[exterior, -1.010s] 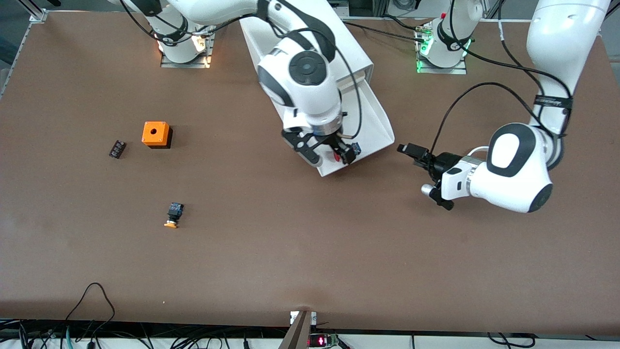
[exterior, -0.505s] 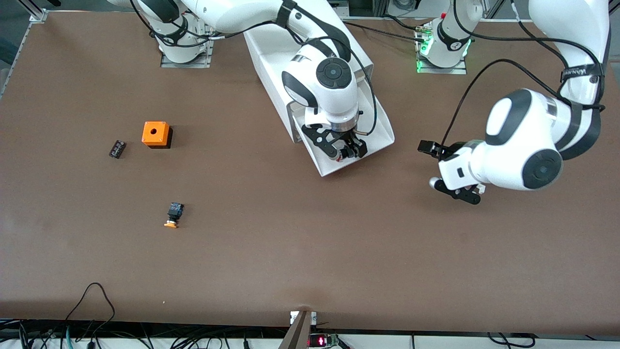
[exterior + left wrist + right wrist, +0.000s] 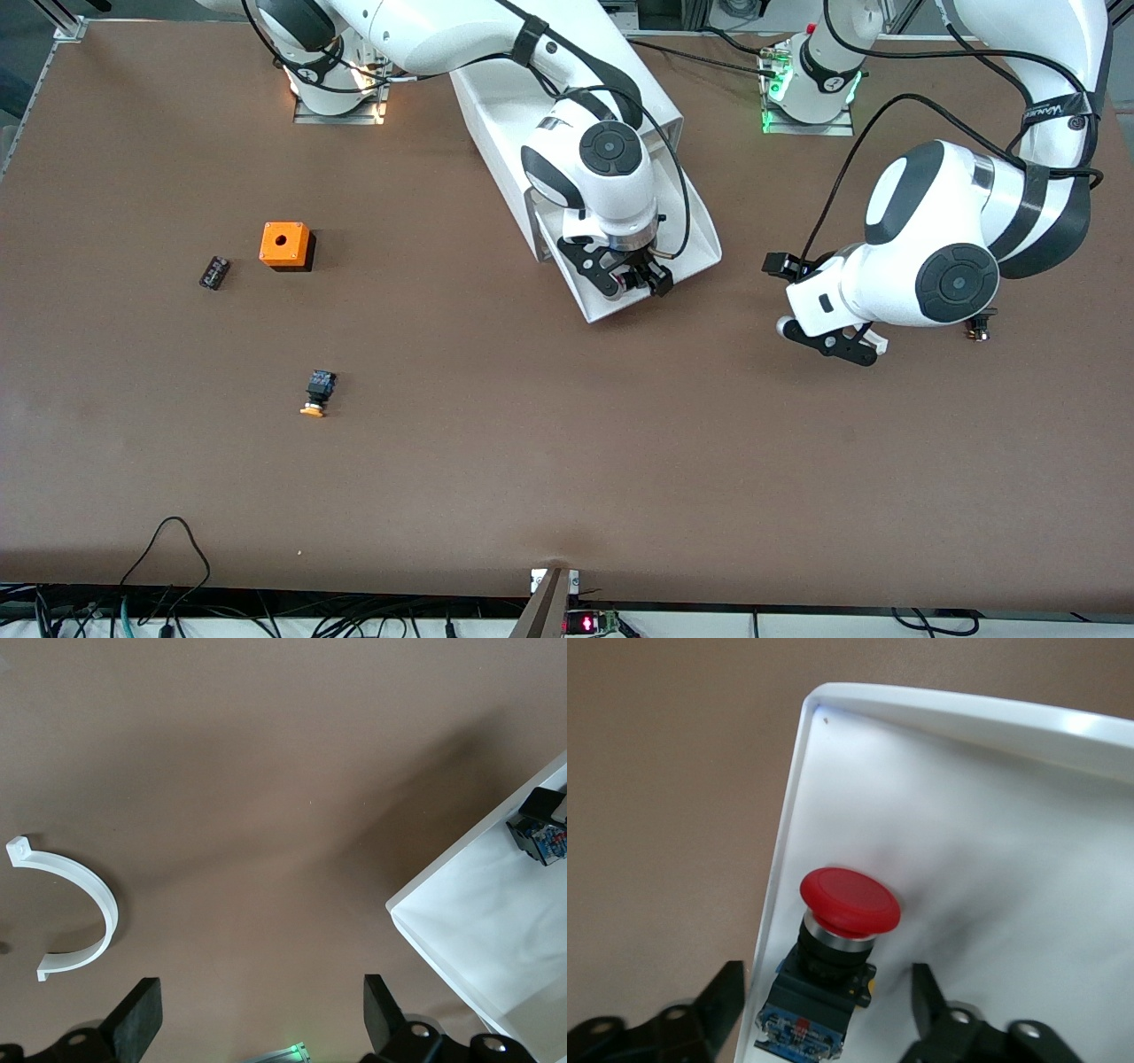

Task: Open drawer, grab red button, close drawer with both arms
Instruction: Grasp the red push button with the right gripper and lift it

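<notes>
Right gripper (image 3: pixel 634 278) is down in the open drawer (image 3: pixel 700 232), fingers apart and straddling the red button (image 3: pixel 849 900), not yet clamped. The button lies on its side by the drawer's front wall, long axis roughly at right angles to the gap. Left gripper (image 3: pixel 257 1014) waits wide open over bare table.

left gripper (image 3: pixel 257 1028) at 6 o'clock, fingers (image 3: pixel 137 1014) spread apart over bare brown table (image 3: pixel 266 771), holding nothing | white drawer (image 3: pixel 496 939) corner at 4 o'clock, pulled out | black-and-blue block (image 3: pixel 540 828) at 3 o'clock, in the drawer by its rim | white curved clip (image 3: pixel 75 908) at 9 o'clock, flat on table
</notes>
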You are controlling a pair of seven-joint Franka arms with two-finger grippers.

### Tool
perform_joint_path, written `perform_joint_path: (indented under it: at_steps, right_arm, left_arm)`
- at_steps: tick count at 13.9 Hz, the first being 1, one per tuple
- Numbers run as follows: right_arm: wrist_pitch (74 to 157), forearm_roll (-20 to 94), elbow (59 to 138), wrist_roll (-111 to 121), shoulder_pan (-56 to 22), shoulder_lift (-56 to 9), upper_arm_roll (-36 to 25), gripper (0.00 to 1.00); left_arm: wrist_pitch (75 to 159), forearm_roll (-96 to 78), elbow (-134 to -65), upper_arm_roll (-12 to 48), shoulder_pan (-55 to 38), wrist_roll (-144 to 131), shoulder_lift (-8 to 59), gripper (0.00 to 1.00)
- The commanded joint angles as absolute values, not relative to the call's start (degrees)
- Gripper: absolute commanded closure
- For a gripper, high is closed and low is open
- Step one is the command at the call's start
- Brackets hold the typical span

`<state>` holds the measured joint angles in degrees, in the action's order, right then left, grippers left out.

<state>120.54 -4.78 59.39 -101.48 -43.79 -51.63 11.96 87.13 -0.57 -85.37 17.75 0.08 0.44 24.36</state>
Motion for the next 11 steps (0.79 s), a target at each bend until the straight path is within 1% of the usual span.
perform_joint_path:
  at_steps: [1,2,4,5,8,10,11]
  right_arm:
    - [119.88,-5.71,58.18,-102.75,-44.47,-51.68,11.60,1.00]
    - [119.19,-5.71,58.18,-102.74,-44.47,-51.59,11.51,1.00]
    - [116.65,-5.63,57.75,-102.74,-44.39,-50.98,11.95,1.00]
    - [114.80,-5.63,56.35,-102.48,-44.30,-50.37,11.95,1.00]
    - [109.79,-5.63,51.96,-97.06,-43.33,-49.84,11.95,1.00]
    - [108.46,-5.45,51.68,-91.09,-41.06,-48.70,12.04,1.00]
    - [106.54,-5.28,51.68,-85.49,-39.65,-48.00,12.13,1.00]
  left_arm:
    - [86.57,1.05,-85.17,17.49,0.09,0.44,23.99,0.00]
    - [86.57,2.97,-84.47,17.14,0.26,0.53,23.99,0.00]
    - [86.66,5.71,-80.26,17.14,0.79,1.58,25.31,0.00]
    - [86.66,5.89,-79.46,16.96,0.27,1.41,25.31,0.00]
    - [86.66,6.33,-79.45,17.14,0.44,1.41,25.49,0.00]
    - [87.01,6.07,-79.45,17.14,0.09,0.27,25.66,0.00]
    - [87.10,5.72,-79.45,17.23,-0.52,-2.17,26.45,0.00]
